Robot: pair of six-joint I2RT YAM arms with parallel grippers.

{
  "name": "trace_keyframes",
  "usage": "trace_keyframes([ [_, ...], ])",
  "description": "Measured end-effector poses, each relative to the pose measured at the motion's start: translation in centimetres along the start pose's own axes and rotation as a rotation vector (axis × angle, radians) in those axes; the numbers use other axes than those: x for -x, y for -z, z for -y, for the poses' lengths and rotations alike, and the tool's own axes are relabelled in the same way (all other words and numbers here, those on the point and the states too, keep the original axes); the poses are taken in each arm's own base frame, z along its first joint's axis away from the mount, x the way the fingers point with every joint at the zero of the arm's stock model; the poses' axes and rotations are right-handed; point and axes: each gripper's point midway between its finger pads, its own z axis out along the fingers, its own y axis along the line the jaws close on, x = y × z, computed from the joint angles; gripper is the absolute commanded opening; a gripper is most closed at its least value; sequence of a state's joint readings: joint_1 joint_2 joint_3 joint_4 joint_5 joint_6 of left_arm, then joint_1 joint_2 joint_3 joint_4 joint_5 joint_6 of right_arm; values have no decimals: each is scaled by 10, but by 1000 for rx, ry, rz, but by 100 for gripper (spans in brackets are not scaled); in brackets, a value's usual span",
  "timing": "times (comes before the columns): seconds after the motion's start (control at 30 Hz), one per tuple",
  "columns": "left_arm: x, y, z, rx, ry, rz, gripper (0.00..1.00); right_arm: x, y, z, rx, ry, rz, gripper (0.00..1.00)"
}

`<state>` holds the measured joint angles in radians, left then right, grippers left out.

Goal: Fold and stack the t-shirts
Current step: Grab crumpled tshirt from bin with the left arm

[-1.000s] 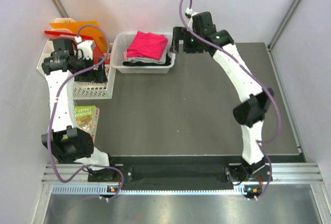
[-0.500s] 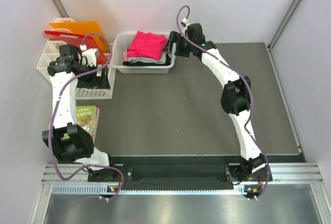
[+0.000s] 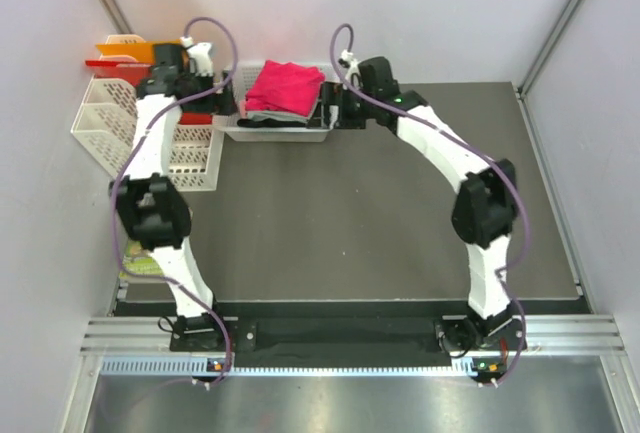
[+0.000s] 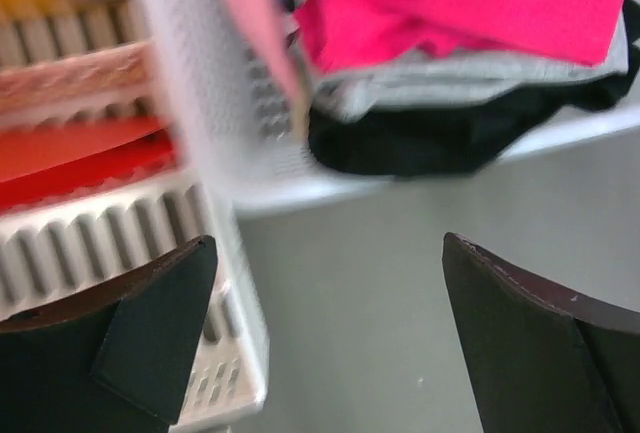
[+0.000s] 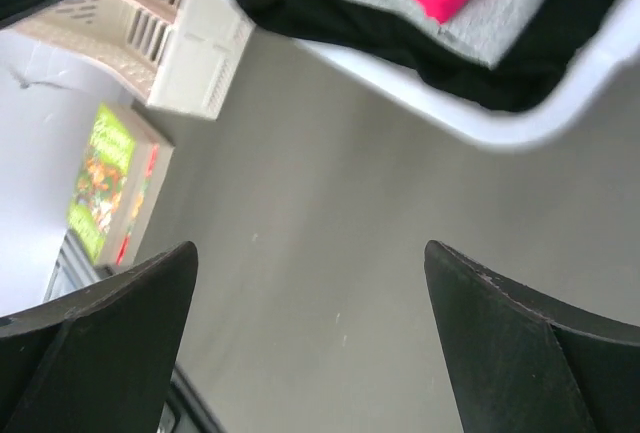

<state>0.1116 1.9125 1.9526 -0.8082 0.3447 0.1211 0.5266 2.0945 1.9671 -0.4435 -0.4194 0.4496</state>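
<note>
T-shirts stacked in white bin between left claw and right claw, both gaping wide, empty

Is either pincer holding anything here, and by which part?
Nothing is held. The left pincer and right pincer are both open and empty, flanking the white bin that holds the t-shirts.

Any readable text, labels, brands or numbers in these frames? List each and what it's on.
No text can be read.
Green book: cover lettering is too blurred in the right wrist view, and the book is mostly hidden in the top view.
T-shirts and white bin: no print visible.
</note>
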Motion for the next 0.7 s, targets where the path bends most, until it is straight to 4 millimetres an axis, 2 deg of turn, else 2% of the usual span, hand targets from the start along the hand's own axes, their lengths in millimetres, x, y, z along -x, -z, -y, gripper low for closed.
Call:
trace_keyframes([
  [0.07,7,-36,12,-29,-19,-16,99,3,34,-12,-15,34,24,98],
  [0.2,16,-93,30,-62,-45,-27,99,14,109,-40,-35,110,123,99],
  [0.3,16,-115,38,-71,-47,-25,99,19,166,-61,-44,169,212,99],
  [0.37,15,-122,42,-69,-47,-24,99,15,195,-69,-52,193,251,98],
  [0.5,22,-129,43,-48,-50,7,99,-6,222,-66,-88,201,246,98],
  [0.7,32,-137,41,-19,-69,63,99,-41,218,-44,-145,166,141,98],
])
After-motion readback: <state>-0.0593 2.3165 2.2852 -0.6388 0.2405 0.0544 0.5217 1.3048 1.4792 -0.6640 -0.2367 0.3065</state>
